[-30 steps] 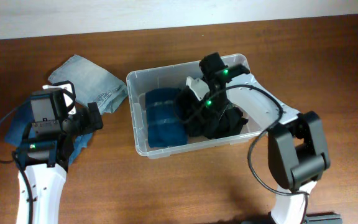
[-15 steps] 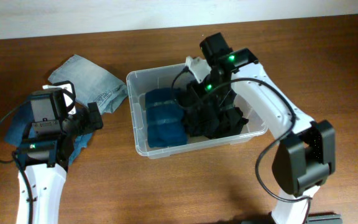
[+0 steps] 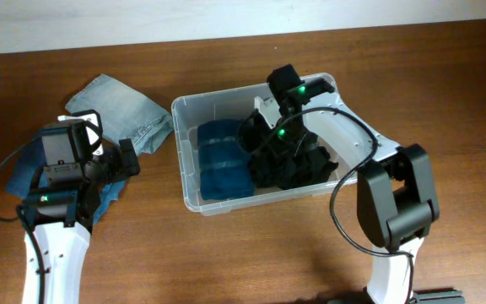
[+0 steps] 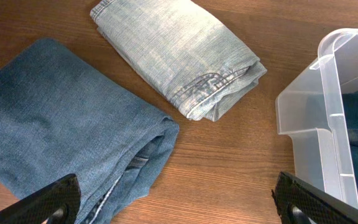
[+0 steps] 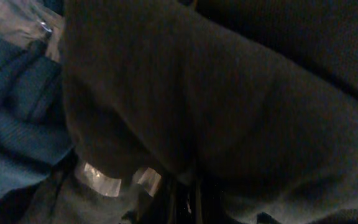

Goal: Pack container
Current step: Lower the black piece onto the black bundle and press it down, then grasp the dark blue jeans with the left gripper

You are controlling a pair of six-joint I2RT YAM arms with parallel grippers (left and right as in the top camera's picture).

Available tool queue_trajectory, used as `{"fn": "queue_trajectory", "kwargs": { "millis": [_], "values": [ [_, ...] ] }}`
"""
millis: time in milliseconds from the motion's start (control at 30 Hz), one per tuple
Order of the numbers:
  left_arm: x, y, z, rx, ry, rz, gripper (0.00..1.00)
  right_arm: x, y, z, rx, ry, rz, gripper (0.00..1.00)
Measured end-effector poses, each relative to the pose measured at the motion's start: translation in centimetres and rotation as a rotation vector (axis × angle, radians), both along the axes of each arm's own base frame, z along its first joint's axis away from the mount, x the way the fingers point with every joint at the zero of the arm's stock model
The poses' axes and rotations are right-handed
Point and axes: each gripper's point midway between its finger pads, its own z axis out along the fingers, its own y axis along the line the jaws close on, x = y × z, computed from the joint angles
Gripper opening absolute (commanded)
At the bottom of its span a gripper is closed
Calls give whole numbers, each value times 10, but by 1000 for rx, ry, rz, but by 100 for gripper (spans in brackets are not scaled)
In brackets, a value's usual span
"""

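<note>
The clear container (image 3: 226, 94) stands mid-table; its corner shows in the left wrist view (image 4: 319, 106). Inside it, a folded dark blue garment (image 3: 222, 160) lies on the left and a crumpled black garment (image 3: 302, 169) on the right. My right gripper (image 3: 268, 152) reaches down into the container, buried in the black garment (image 5: 229, 93), and its jaws (image 5: 188, 200) look shut on that cloth. My left gripper (image 4: 179, 208) is open and empty, low over the table beside the folded blue jeans (image 4: 61, 124).
Folded light denim jeans (image 4: 179, 56) lie on the wood left of the container, also seen overhead (image 3: 121, 110). The blue jeans (image 3: 15, 173) lie under the left arm. The dark blue garment (image 5: 11, 124) borders the black one.
The right arm swung up and back half a second ago, then came down again into the black garment. The left arm has not moved.
</note>
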Motion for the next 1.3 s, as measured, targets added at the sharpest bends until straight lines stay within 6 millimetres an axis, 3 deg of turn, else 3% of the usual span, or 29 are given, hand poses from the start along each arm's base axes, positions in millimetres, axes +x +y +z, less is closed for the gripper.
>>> {"fn": "queue_trajectory", "kwargs": {
  "millis": [67, 167, 233, 300, 367, 467, 500, 533, 567, 633, 700, 767, 800, 833, 967, 1067, 1200, 1300],
  "values": [
    [0, 0, 0, 0, 0, 0, 99, -2, 0, 4, -2, 4, 1, 11],
    [0, 0, 0, 0, 0, 0, 99, -4, -2, 15, -6, 14, -1, 30],
    [1, 0, 1, 0, -5, 0, 99, -1, -2, 34, -5, -19, -4, 45],
    [5, 0, 4, 1, -24, -1, 99, 7, -3, 64, 9, -95, -12, 75],
    [5, 0, 5, 1, -30, -1, 100, 16, -6, 107, 36, -207, -31, 98],
    [3, 0, 3, 1, -16, -1, 99, 21, -33, 186, 88, -398, -121, 99],
    [-1, 0, 0, 1, 4, 1, 99, 19, -52, 211, 100, -451, -179, 98],
    [-3, 2, -2, 5, 14, 6, 100, 16, -86, 238, 101, -506, -283, 98],
    [-6, 4, -4, 9, 29, 15, 99, 12, -113, 249, 95, -519, -366, 98],
    [-12, 14, -7, 2, 52, 61, 99, 3, -165, 254, 66, -513, -525, 99],
    [-20, 33, -7, -24, 57, 142, 99, -7, -215, 248, 30, -473, -674, 99],
    [-29, 60, -2, -66, 36, 245, 99, -16, -256, 236, 12, -427, -799, 98],
    [-40, 89, 3, -106, 5, 355, 99, -25, -284, 225, 5, -386, -892, 98],
    [-46, 103, 6, -128, -10, 400, 100, -29, -297, 218, 10, -363, -936, 98],
    [-71, 152, 2, -263, -46, 570, 100, -40, -317, 204, 40, -313, -1007, 98],
    [-79, 173, -17, -360, -22, 636, 99, -38, -315, 201, 57, -304, -1003, 98],
    [-75, 185, -61, -512, 63, 660, 99, -33, -305, 202, 76, -304, -975, 98],
    [-59, 179, -98, -647, 116, 591, 99, -30, -295, 202, 84, -303, -944, 98]
  ]
}}
